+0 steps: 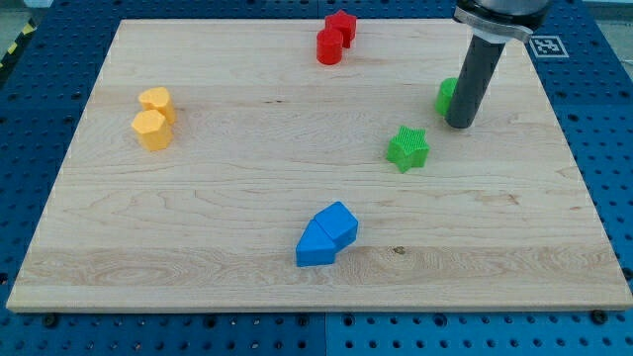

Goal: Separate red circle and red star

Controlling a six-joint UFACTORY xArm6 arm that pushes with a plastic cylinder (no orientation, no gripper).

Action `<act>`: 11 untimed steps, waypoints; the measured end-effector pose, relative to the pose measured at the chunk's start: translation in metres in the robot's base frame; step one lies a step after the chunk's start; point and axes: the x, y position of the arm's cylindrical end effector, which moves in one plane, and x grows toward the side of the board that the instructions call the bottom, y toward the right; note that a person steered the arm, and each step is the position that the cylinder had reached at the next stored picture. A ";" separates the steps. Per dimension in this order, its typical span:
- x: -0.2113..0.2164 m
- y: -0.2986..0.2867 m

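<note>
The red circle [328, 46] and the red star [342, 25] stand touching each other at the view's top centre of the wooden board [198, 227], the star up and right of the circle. My tip [460, 125] is at the view's right, well to the right of and below the red pair. It stands just right of a green block [447, 95] that the rod partly hides, and up and right of the green star [407, 148].
Two yellow blocks [153, 119] touch each other at the view's left. Two blue blocks [327, 235] touch each other at the bottom centre. The board's right edge lies right of my tip.
</note>
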 end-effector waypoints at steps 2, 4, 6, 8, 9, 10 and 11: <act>-0.030 -0.001; -0.033 -0.056; -0.099 -0.135; -0.100 -0.195; -0.126 -0.205; -0.129 -0.205; -0.129 -0.205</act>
